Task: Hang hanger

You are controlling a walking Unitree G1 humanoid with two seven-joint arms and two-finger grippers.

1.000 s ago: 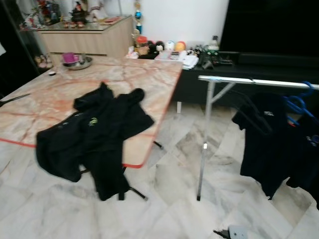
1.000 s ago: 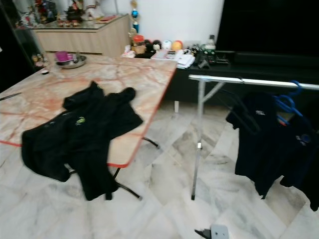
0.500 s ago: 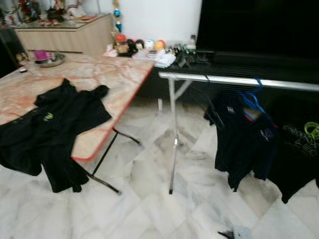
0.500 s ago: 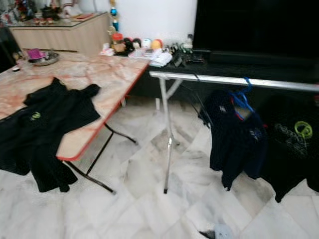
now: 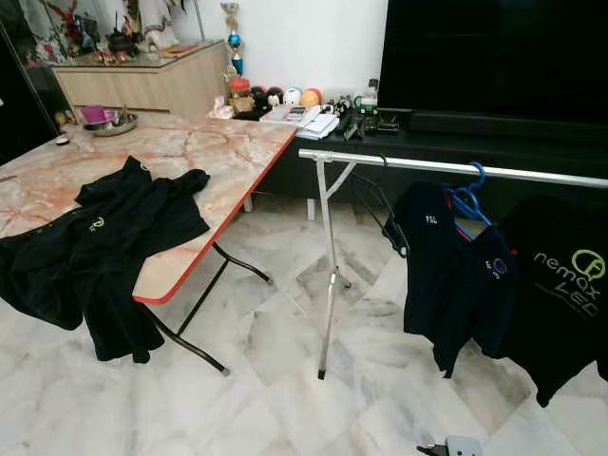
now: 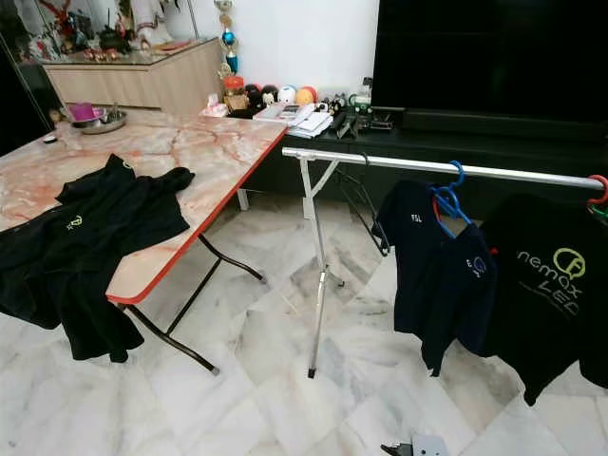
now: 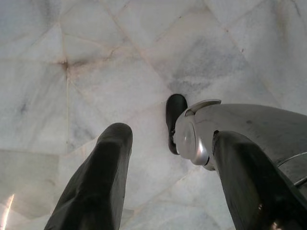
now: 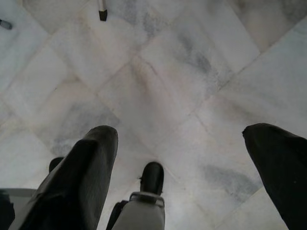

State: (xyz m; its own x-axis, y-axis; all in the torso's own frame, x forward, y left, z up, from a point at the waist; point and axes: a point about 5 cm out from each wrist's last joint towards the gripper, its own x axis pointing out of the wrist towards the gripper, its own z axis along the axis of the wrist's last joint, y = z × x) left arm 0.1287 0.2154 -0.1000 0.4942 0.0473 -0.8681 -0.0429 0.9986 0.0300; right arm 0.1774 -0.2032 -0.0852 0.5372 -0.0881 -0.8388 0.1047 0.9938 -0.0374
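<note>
Both grippers, left gripper (image 7: 165, 177) and right gripper (image 8: 184, 167), are hanging spread open, gripping nothing. Empty black hanger (image 5: 378, 211) is already dangling near the rack rail's (image 5: 446, 168) left end, so it's probably heading for the black shirt (image 5: 104, 242) draping over the folding table's (image 5: 237, 161) front edge.

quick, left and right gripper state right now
left gripper: open, holding nothing, hanging over the marble floor.
right gripper: open, holding nothing, also pointing down at the floor.

Long matte-black tapered fingers (image 7: 98, 182), rounded tips, smooth silver leg shell (image 7: 249, 129), glossy black foot (image 8: 152, 177)
</note>
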